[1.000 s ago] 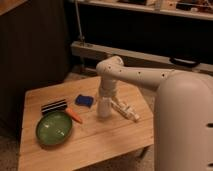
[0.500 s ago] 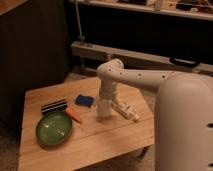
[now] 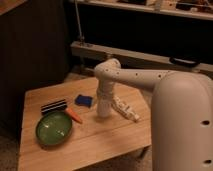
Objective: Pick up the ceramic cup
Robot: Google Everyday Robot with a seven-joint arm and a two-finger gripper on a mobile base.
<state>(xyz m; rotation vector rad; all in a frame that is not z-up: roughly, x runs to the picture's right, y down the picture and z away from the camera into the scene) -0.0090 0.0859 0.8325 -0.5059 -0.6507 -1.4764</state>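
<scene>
My arm reaches from the right and points straight down at the middle of the wooden table [image 3: 60, 150]. The gripper [image 3: 103, 111] is above the tabletop, between the blue object and the long white package. A white tapered shape at the arm's lower end may be the ceramic cup [image 3: 103, 107]. I cannot separate it from the gripper, and the wrist hides how the two meet.
A long white tube-like package [image 3: 126, 109] lies just right of the gripper. A blue object [image 3: 83, 100] lies just left of it. An orange carrot-like piece [image 3: 75, 116], a green bowl [image 3: 53, 128] and a black-and-white striped item [image 3: 54, 106] lie further left. A metal rail runs behind the table.
The arm stays over the same spot on the table, with at most a slight shift. Nothing on the table has moved.
</scene>
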